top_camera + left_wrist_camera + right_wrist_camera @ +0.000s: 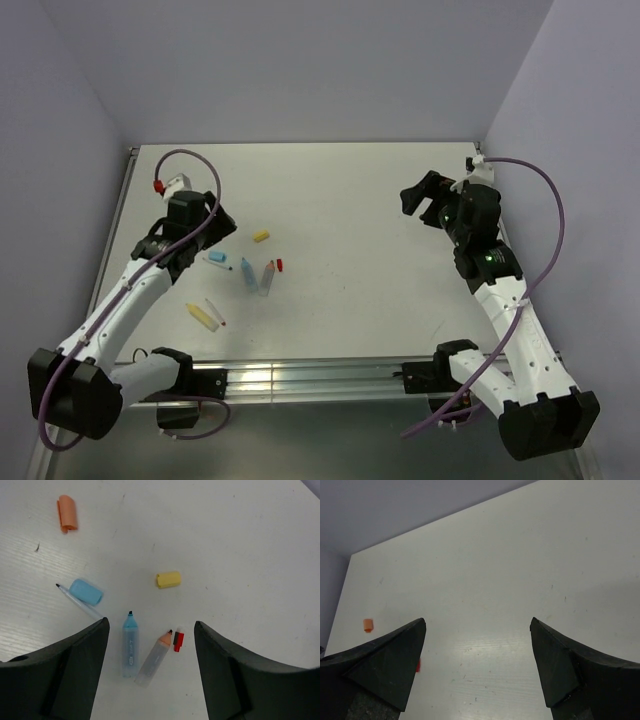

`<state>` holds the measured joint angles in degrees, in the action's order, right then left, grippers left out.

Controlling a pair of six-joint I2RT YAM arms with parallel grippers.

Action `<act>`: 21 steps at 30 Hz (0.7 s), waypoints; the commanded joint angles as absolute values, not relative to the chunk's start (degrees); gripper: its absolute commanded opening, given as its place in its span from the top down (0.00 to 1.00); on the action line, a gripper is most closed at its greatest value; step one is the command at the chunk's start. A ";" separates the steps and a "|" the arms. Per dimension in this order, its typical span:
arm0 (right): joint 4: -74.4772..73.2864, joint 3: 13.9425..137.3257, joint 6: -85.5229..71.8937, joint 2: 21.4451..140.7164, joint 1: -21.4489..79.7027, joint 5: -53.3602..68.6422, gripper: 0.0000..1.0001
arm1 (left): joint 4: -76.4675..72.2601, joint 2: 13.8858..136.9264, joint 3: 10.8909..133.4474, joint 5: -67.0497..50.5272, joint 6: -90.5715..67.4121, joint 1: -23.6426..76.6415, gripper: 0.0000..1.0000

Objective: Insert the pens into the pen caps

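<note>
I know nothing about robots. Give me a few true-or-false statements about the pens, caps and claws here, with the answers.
1. The left gripper and right gripper are both open and empty. True.
2. The yellow cap is fitted on a marker. False: it lies alone, on no pen.
3. The blue marker and orange marker lie side by side. True.
4. The red cap touches the blue cap. False: it lies by the orange marker's tip.
</note>
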<state>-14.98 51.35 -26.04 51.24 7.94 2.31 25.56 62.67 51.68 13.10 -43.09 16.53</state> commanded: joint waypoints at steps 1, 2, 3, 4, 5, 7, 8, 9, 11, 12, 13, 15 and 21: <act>-15.38 53.62 -25.49 51.86 7.82 3.86 0.08 | 24.26 64.77 49.41 20.73 -49.39 19.33 0.28; -15.12 53.53 -25.49 51.94 7.82 4.48 0.09 | 23.47 65.65 49.13 21.35 -49.74 20.47 0.32; -15.03 53.53 -25.66 51.86 7.82 4.57 0.09 | 23.47 68.09 48.87 22.66 -50.53 21.17 0.33; -14.86 53.35 -25.58 51.86 7.82 4.66 0.09 | 23.73 69.59 49.04 23.46 -51.15 22.57 0.35; -14.77 53.35 -25.58 51.94 7.82 4.66 0.09 | 23.82 71.18 49.13 24.16 -51.50 23.46 0.36; -15.20 53.61 -25.49 52.47 7.82 4.57 0.09 | 23.99 75.48 49.39 26.36 -52.29 26.44 0.37; -15.38 53.70 -25.49 52.64 7.82 4.57 0.10 | 23.82 77.59 49.31 26.80 -52.82 26.98 0.38; -15.64 53.96 -25.49 52.82 7.82 4.57 0.10 | 22.69 78.30 49.13 26.81 -52.65 27.42 0.39; -15.73 53.88 -25.49 53.00 7.82 4.57 0.11 | 21.28 79.53 48.08 25.49 -52.56 28.04 0.41; -15.65 53.70 -25.49 53.09 7.82 4.57 0.11 | 20.83 80.76 47.99 25.23 -52.56 28.21 0.42; -15.64 53.79 -25.49 53.17 7.74 4.57 0.11 | 20.48 81.47 48.08 25.40 -52.47 28.73 0.43; -15.73 53.88 -25.58 53.35 7.82 4.57 0.11 | 20.65 84.01 48.51 25.66 -52.56 29.35 0.43; -16.17 54.05 -25.58 53.70 7.82 4.22 0.12 | 19.95 87.71 48.87 25.58 -52.91 30.76 0.46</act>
<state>-16.34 51.40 -26.06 53.60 7.94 4.16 21.96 87.09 47.90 24.01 -51.90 30.04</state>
